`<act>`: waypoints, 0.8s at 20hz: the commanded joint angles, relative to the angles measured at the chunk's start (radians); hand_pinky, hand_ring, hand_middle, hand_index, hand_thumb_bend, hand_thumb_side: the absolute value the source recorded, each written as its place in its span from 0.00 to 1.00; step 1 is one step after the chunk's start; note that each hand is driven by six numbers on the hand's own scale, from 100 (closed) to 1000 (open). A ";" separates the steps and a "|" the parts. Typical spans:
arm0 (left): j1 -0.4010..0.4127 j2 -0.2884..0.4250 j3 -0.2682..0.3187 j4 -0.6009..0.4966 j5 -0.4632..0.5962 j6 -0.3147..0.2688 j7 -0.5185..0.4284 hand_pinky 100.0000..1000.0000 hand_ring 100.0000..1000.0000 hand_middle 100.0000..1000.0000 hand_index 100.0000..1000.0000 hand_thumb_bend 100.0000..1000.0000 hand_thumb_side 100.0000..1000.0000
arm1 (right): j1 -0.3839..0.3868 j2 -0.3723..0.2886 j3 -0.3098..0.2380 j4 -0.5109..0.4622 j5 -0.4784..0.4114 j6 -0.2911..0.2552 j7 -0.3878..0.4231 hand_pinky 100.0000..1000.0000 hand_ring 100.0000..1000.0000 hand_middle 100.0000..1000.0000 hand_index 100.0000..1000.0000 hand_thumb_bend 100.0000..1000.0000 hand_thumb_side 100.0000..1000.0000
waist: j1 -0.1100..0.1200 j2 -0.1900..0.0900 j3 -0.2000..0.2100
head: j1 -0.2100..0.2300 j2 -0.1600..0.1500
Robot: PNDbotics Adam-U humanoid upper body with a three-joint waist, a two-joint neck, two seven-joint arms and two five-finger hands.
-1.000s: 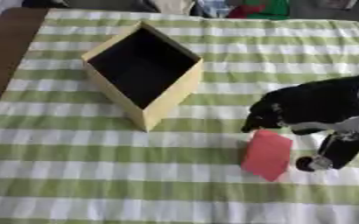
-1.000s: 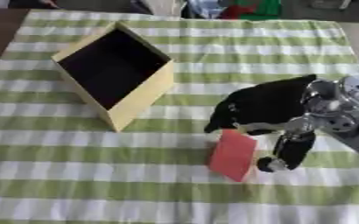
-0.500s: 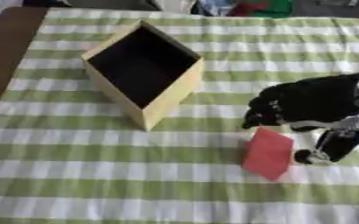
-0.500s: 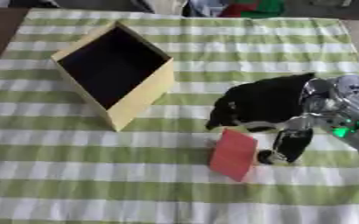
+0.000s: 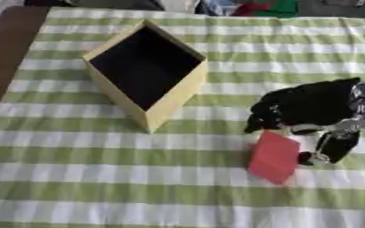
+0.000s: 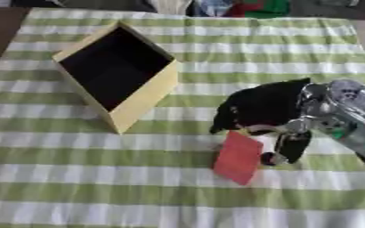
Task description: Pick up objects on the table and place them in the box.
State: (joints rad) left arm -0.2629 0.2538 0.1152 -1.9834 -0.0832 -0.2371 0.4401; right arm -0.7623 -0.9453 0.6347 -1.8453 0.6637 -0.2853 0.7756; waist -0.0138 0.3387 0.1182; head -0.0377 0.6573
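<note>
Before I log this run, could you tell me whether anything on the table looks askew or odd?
The yellow box sits turned cornerwise to the striped cloth, its dark inside showing nothing. The red object stands tilted, its top against the right hand. Nothing looks spilled or damaged.

right hand [image 5: 314, 109] seemingly pinching red block [image 5: 273, 156]

Over the last second the right hand [image 5: 310, 109] has barely shifted: its thumb [image 5: 334, 147], which hung a little apart from the red block [image 5: 273, 156], now sits closer against the block's right edge. The block stands tilted at the same spot, right of the box [image 5: 147, 73].
</note>
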 commanded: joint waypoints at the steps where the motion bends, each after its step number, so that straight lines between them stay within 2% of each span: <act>1: -0.008 0.009 0.001 -0.017 0.002 -0.002 -0.004 1.00 0.44 0.38 0.56 0.16 0.00 | -0.017 -0.016 -0.007 0.005 -0.012 -0.017 -0.005 1.00 1.00 0.90 0.99 0.33 0.00 | 0.002 -0.017 0.002 | -0.001 -0.005; 8: -0.011 0.010 -0.001 -0.017 0.003 -0.002 -0.005 1.00 0.44 0.38 0.56 0.16 0.00 | -0.019 -0.015 -0.003 0.008 -0.029 -0.034 0.003 1.00 1.00 0.90 0.98 0.30 0.00 | 0.002 -0.020 0.002 | 0.000 -0.009; 16: -0.011 0.012 -0.001 -0.017 0.004 -0.002 -0.005 1.00 0.44 0.38 0.56 0.16 0.00 | -0.014 -0.016 -0.002 0.010 -0.041 -0.035 -0.005 1.00 1.00 0.87 0.92 0.26 0.00 | 0.002 -0.022 0.000 | 0.001 -0.008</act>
State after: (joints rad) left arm -0.2645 0.2538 0.1151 -1.9834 -0.0803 -0.2382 0.4388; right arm -0.7653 -0.9453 0.6415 -1.8309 0.6319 -0.3195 0.7749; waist -0.0138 0.3385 0.1179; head -0.0373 0.6572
